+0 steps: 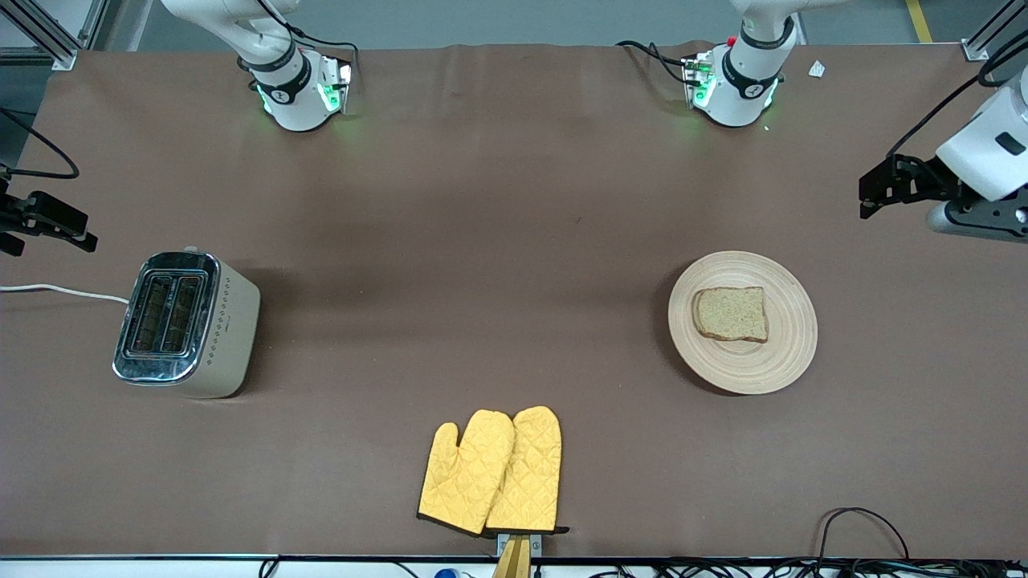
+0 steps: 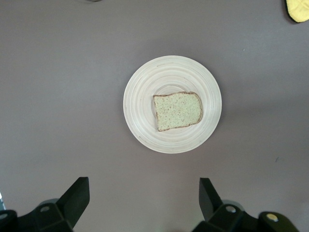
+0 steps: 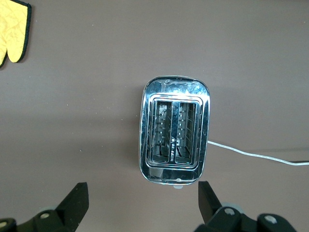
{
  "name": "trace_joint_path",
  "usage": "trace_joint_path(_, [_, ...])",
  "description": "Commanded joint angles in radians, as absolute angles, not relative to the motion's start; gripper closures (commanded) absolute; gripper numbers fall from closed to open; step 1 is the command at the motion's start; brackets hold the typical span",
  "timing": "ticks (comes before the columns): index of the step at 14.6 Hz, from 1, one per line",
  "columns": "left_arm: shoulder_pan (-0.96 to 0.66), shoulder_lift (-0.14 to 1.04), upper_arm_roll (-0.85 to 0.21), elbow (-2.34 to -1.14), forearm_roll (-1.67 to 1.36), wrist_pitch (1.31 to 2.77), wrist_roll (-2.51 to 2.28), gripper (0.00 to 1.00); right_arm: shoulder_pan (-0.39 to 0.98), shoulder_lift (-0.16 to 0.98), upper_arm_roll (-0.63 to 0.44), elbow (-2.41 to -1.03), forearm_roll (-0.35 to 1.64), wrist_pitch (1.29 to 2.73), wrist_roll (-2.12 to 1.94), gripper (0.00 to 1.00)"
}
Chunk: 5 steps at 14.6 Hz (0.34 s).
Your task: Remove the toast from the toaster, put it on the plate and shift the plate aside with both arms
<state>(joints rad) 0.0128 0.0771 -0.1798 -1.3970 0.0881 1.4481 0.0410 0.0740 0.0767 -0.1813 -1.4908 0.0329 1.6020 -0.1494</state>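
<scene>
The toast (image 1: 731, 314) lies flat on the round wooden plate (image 1: 769, 363) toward the left arm's end of the table. In the left wrist view the toast (image 2: 177, 111) sits at the middle of the plate (image 2: 142, 121). My left gripper (image 1: 867, 195) hovers open and empty over the table's end, apart from the plate; its jaws (image 2: 144, 200) stand wide. My right gripper (image 1: 76, 233) hovers open and empty over the table's other end, beside the toaster (image 1: 186, 323). Its jaws (image 3: 143, 203) stand wide, clear of the toaster (image 3: 175, 130).
The toaster's two slots show no bread, and its white cord (image 1: 56, 291) runs off the table's end. A pair of yellow quilted oven mitts (image 1: 491, 471) lies at the table edge nearest the front camera. Brown cloth covers the table.
</scene>
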Motion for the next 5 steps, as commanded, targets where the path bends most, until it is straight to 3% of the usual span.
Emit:
trace_joint_path(1, [-0.048, 0.043, -0.138, -1.417, 0.109, 1.439, -0.012, 0.0, 0.066, 0.055, -0.175, -1.513, 0.028, 1.609, -0.16, 0.0])
trace_joint_path(5, [-0.037, 0.049, -0.146, -1.413, 0.113, 1.439, -0.021, 0.0, 0.066, 0.055, -0.175, -1.513, 0.028, 1.609, -0.16, 0.0])
